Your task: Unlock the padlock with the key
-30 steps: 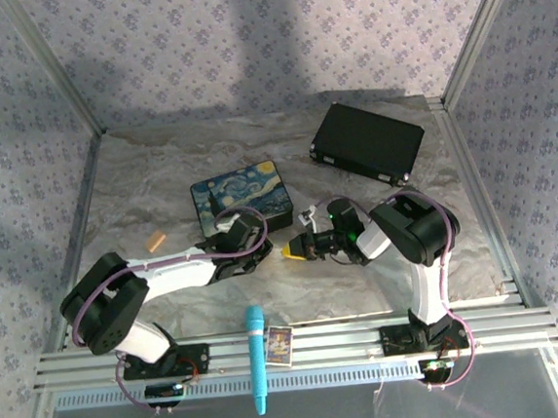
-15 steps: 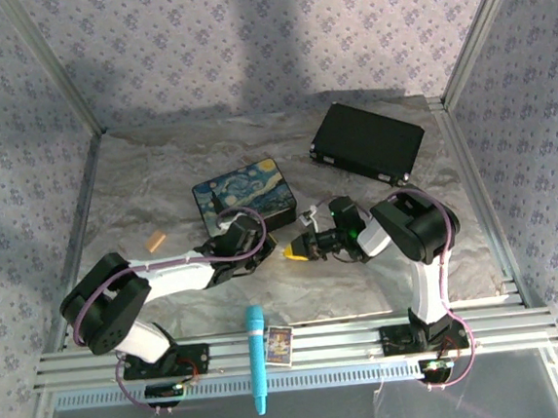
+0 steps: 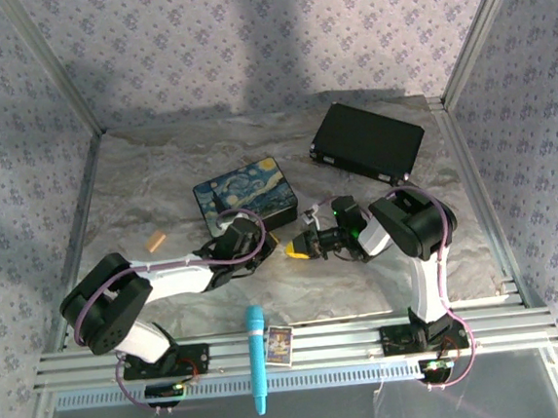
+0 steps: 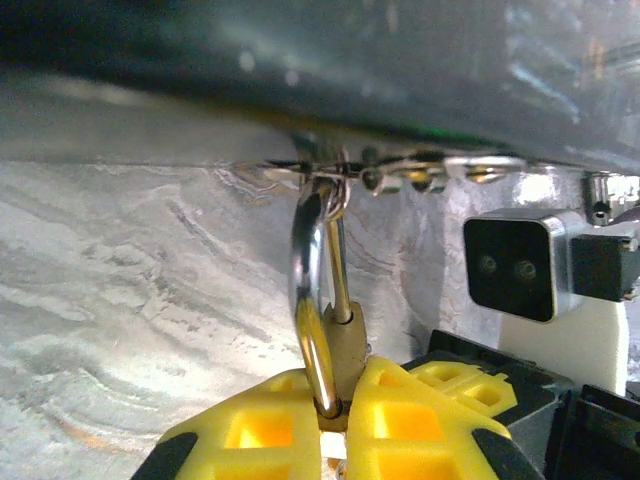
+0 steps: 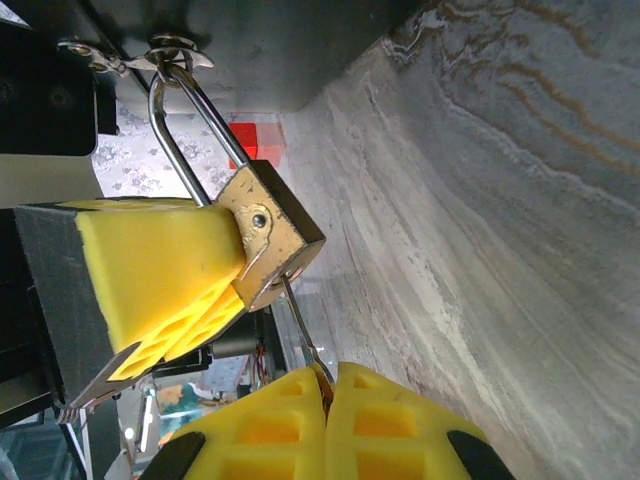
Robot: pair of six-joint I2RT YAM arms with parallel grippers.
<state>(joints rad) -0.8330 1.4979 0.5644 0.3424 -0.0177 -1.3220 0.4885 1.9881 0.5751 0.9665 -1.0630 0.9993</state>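
The brass padlock [image 4: 352,345] is pinched by its body in my left gripper [image 4: 340,412], which is shut on it. Its silver shackle [image 4: 308,285] hangs through the latch [image 4: 330,180] of the starry-night tin [image 3: 246,194]. In the right wrist view the padlock [image 5: 272,232] stands tilted, and the thin silver key [image 5: 301,330] runs from its bottom face down into my right gripper [image 5: 328,388], which is shut on the key's head. From above, the left gripper [image 3: 265,241] and right gripper [image 3: 298,249] meet tip to tip just in front of the tin.
A black case [image 3: 366,143] lies at the back right. A small cork-coloured piece [image 3: 155,242] sits behind the left arm. A cyan pen-like stick [image 3: 257,358] and a small card [image 3: 279,347] rest on the front rail.
The tin has slid slightly to the right and the right wrist has shifted a little with it. Both grippers have stayed shut on what they hold.
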